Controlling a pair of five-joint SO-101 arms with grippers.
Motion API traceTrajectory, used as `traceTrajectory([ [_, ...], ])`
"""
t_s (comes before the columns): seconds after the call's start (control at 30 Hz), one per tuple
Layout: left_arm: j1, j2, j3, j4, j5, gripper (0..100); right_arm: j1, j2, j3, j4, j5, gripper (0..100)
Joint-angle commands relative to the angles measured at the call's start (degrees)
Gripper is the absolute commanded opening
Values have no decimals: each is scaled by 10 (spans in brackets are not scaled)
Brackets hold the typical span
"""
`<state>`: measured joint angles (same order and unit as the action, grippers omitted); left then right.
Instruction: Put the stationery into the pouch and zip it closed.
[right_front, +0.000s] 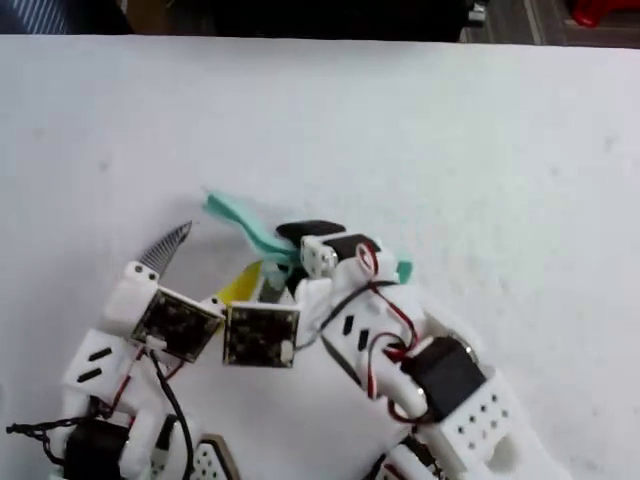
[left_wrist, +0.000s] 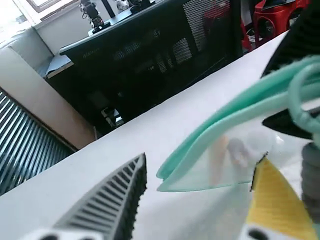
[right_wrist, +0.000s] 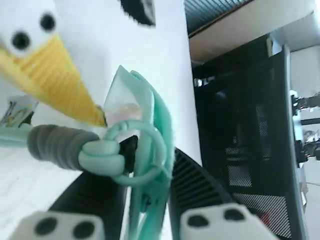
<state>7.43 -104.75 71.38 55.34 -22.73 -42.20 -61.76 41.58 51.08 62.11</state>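
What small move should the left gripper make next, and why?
Probably close the left gripper on the pouch corner: it is open, the corner appears to lie between its fingers, and the right gripper clamps the pouch's teal edge.

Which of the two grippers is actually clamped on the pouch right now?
The right gripper: its black fingers pinch the teal edge of the pouch. The left gripper, with one grey and one yellow finger, is open.
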Motion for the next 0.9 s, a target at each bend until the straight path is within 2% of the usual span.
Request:
traceTrajectory([
  [0.0,54,2,-25,-18,-5,343,-17,-33,-24,8,25,19],
  [0.17,62,3,-25,-20,-35,343,-51,-43,-33,66,73,19],
  [0.4,76,1,0,-21,-8,343,-54,-38,-82,124,138,19],
  [0.77,166,1,37,-23,-10,305,-66,-40,-81,125,145,19],
  [0.87,173,1,55,-48,-10,302,-66,-38,-81,124,145,19],
])
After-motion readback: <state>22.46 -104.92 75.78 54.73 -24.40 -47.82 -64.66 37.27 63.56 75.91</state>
